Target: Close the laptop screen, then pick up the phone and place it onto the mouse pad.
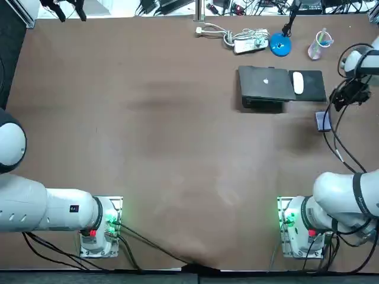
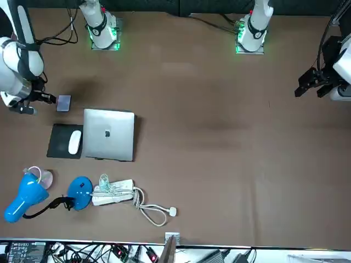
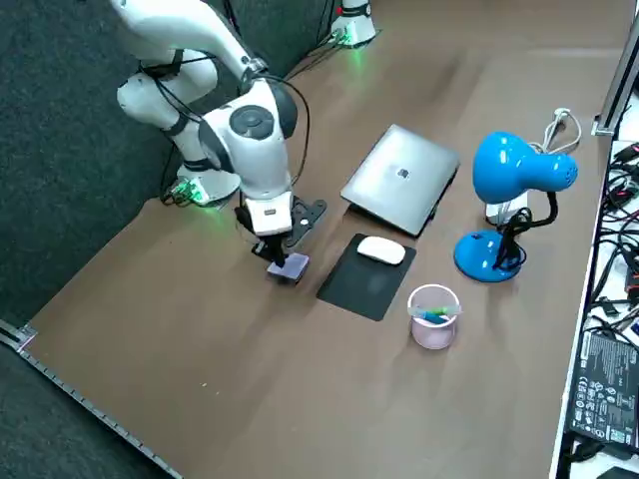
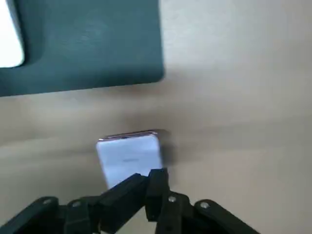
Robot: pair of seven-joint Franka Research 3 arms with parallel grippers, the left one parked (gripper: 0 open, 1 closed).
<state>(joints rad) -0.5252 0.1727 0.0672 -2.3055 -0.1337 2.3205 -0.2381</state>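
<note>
Brown table [image 3: 200, 349]: thin lilac phone [image 3: 290, 266], right side, seems light, stiff, slippery; better grip its long edges. Right gripper [image 3: 272, 246] just above, jaws clenched, empty.

The laptop [image 1: 266, 83] lay shut in the far right part of the brown table [image 1: 148, 118], its dark lid facing up. Against its right edge was the black mouse pad [image 1: 312, 89], with a white mouse [image 1: 298, 82] on the pad's left part. The phone [image 1: 323, 120] lay on the bare table, just nearer than the pad's right corner. The right gripper [image 1: 342, 99] hung just right of the phone and a little farther back. Beyond the laptop sat a white power strip [image 1: 251, 42], a blue lamp [image 1: 280, 44] and a clear cup [image 1: 320, 46].
</note>
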